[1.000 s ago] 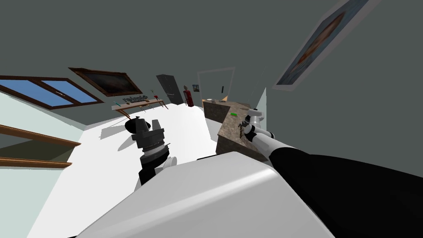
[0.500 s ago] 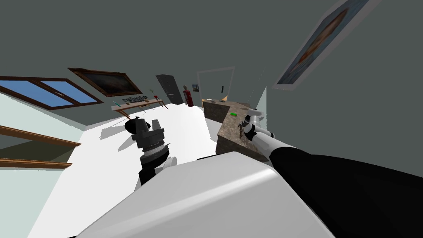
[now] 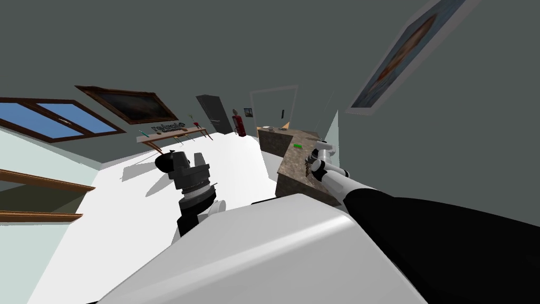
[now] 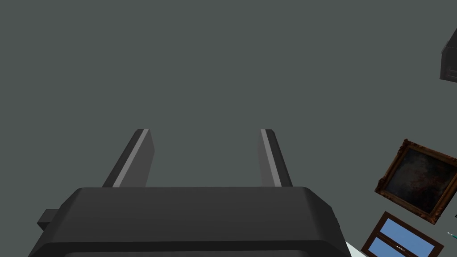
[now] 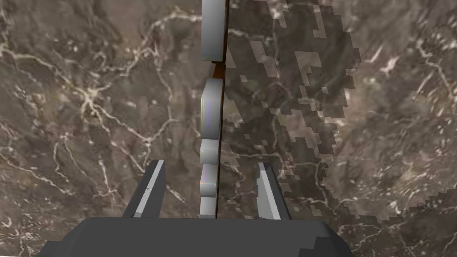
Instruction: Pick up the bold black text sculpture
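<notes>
In the head view, the whole scene has slid slightly leftward since a moment ago. That is my own turning, not the things moving. The right arm [image 3: 331,171] reaches over the marble worktop [image 3: 295,154] as before, so the reach looks settled. Far beyond both sets of fingers, one row of dark lettering [image 3: 167,127] stands on one wooden shelf [image 3: 158,136], below one of three framed pictures [image 3: 129,104]. In the left wrist view, the left fingers [image 4: 134,156] stand apart, holding nothing. In the right wrist view, the right fingers [image 5: 149,192] are apart, one on each side of a single thin row of grey blocks with a dark face. I take this for the text sculpture [image 5: 210,111] seen edge-on, resting on the worktop, untouched. Closing looks like the next step.
</notes>
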`<state>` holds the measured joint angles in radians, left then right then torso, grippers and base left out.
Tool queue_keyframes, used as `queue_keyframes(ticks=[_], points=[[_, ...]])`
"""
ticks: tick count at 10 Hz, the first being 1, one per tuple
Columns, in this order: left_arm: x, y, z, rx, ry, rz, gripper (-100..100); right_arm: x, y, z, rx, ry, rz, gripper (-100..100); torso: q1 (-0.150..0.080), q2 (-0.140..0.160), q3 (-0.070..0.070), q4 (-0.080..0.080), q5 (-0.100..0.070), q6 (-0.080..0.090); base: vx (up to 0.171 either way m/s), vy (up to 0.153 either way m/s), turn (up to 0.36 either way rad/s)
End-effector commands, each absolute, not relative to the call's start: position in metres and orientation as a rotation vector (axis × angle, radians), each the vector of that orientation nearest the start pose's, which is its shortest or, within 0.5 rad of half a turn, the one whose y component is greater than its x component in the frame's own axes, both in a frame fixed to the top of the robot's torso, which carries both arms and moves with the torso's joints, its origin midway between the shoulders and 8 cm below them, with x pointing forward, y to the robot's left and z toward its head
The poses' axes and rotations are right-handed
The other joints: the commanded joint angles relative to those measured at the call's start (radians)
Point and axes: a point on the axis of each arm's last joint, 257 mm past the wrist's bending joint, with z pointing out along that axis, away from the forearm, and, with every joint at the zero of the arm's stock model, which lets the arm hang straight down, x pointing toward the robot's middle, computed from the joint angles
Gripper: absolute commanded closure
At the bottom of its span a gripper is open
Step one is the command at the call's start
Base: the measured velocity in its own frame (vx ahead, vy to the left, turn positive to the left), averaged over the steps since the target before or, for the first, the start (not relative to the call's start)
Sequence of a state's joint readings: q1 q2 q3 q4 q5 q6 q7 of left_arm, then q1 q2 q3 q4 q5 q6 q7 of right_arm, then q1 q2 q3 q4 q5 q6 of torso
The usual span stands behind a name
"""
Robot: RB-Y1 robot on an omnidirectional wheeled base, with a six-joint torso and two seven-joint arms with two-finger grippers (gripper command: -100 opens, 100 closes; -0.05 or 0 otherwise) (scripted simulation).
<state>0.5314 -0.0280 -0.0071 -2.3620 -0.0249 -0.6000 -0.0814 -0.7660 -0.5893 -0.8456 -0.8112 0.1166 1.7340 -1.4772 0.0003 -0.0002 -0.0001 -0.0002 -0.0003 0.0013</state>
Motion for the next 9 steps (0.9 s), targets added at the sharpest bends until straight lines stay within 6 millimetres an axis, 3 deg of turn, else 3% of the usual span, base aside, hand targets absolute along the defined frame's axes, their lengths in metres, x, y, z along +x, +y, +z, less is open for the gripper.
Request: queue_keyframes(ticks=[1, 4, 5, 6, 8, 9], points=[[0.306, 0.273, 0.068, -0.51, 0.514, -1.234, 0, 0.401, -0.529, -0.294, -2.947, 0.986, -0.061, 100, 0.0, 0.0, 0.0, 0.0, 0.0, 0.0, 0.0, 0.0, 0.0], [0.306, 0.273, 0.068, -0.51, 0.514, -1.234, 0, 0.401, -0.53, -0.294, -2.948, 0.989, -0.06, 100, -0.001, 0.001, 0.001, 0.001, -0.001, -0.001, 0.0, 0.0, 0.0], [0.306, 0.273, 0.068, -0.51, 0.514, -1.234, 0, 0.401, -0.53, -0.294, -2.948, 0.989, -0.06, 0, -0.001, 0.001, 0.001, 0.001, -0.001, 0.0, 0.0, 0.0, 0.0], [0.306, 0.273, 0.068, -0.51, 0.514, -1.234, 0, 0.404, -0.531, -0.28, -2.942, 1.002, -0.061, 100, -0.001, 0.001, 0.001, 0.001, -0.001, 0.0, -0.017, -0.02, 0.115], [0.306, 0.273, 0.068, -0.51, 0.514, -1.234, 0, 0.404, -0.533, -0.28, -2.943, 1.001, -0.063, 100, -0.002, 0.002, 0.002, 0.002, -0.001, -0.001, -0.016, -0.02, 0.053], [0.306, 0.273, 0.068, -0.51, 0.514, -1.234, 0, 0.404, -0.532, -0.279, -2.942, 1.001, -0.063, 0, -0.001, 0.002, 0.002, 0.001, -0.001, 0.0, 0.0, 0.0, 0.0]])
